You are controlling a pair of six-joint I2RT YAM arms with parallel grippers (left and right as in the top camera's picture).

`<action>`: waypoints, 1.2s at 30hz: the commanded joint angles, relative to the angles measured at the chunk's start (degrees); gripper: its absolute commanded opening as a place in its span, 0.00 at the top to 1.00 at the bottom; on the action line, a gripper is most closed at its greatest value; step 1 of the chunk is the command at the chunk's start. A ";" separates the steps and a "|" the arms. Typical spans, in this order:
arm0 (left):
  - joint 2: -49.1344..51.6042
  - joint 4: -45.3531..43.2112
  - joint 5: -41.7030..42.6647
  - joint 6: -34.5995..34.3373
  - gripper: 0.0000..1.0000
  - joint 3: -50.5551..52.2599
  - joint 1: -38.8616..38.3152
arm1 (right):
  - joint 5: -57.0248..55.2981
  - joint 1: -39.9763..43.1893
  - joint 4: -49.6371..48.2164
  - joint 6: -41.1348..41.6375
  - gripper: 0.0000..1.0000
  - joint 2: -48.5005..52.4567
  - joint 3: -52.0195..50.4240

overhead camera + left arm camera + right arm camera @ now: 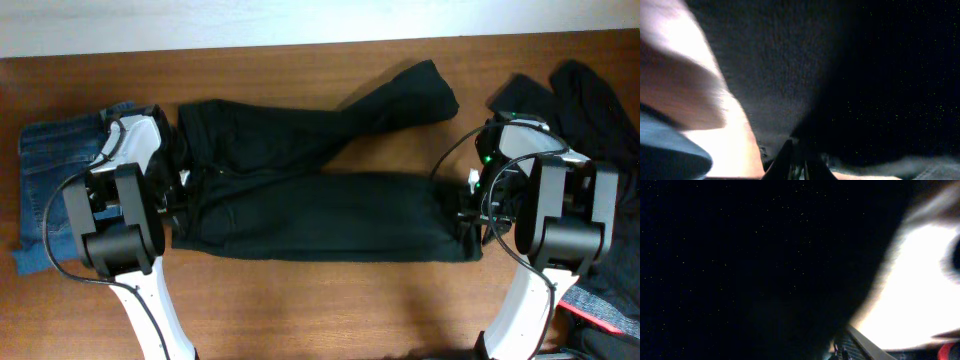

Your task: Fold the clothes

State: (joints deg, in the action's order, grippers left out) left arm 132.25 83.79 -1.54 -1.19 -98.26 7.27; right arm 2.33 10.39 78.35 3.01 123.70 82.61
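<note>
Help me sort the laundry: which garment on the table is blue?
The jeans at the table's left end, alone in blue denim; the trousers spread across the middle and the heap at the right end are black.

Soft black trousers [790, 65] fill the centre and right of the frame, blurred wooden table [675, 75] lies upper left, blue denim [665, 160] lower left, and the left gripper [796, 150] pinches the trousers' edge at bottom centre.
</note>
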 commanded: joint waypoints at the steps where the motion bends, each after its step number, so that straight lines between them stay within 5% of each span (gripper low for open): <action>1: -3.69 -1.86 -3.87 -0.76 0.91 -3.76 -0.57 | -1.44 0.09 -1.40 0.76 0.49 -4.50 5.46; 4: -4.63 -2.32 -3.87 -0.52 0.88 -5.92 -1.03 | -1.20 0.09 0.02 0.33 0.48 -7.52 9.55; 9: -5.38 -2.29 -3.87 -0.52 0.70 -7.21 -1.11 | -1.27 0.09 2.86 0.17 0.48 -10.43 15.15; 15: -5.51 -2.40 -3.37 -0.52 0.69 -7.23 -1.11 | -0.96 -0.04 2.49 0.20 0.44 -10.75 18.49; 18: -5.53 -5.16 0.48 -0.52 0.69 -7.23 -1.11 | -1.01 0.04 -1.86 0.20 0.76 -10.73 18.49; 20: -5.53 -8.50 4.52 -0.50 0.70 -7.23 -1.22 | -0.83 0.13 -7.69 0.42 0.83 -10.73 18.49; 21: -5.53 -10.19 6.19 -0.52 0.70 -7.23 -1.29 | -0.76 0.13 -10.69 0.42 0.80 -10.73 18.49; 23: -5.53 -13.77 9.35 -0.50 0.70 -7.23 -1.55 | -0.74 0.07 -17.33 0.39 0.41 -10.60 18.43; 24: -5.53 -15.93 10.32 -0.50 0.71 -7.23 -1.84 | -0.76 -0.04 -20.28 0.37 0.30 -10.36 18.43; 26: -5.53 -19.47 10.38 -0.52 0.71 -7.23 -2.34 | -0.07 -0.13 -26.51 -0.59 0.18 -9.68 18.43; 29: -5.53 -23.56 10.40 -0.55 0.70 -7.23 -3.21 | 3.08 -0.39 -32.85 -4.50 0.11 -7.82 18.43; 36: -5.53 -24.79 10.38 -0.55 0.67 -7.21 -5.07 | 3.93 -0.63 -41.18 -6.23 0.12 -0.74 18.43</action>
State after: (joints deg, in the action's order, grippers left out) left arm 128.16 59.18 6.28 -1.58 -104.90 3.36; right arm 5.08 10.07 38.68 -1.80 118.93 100.42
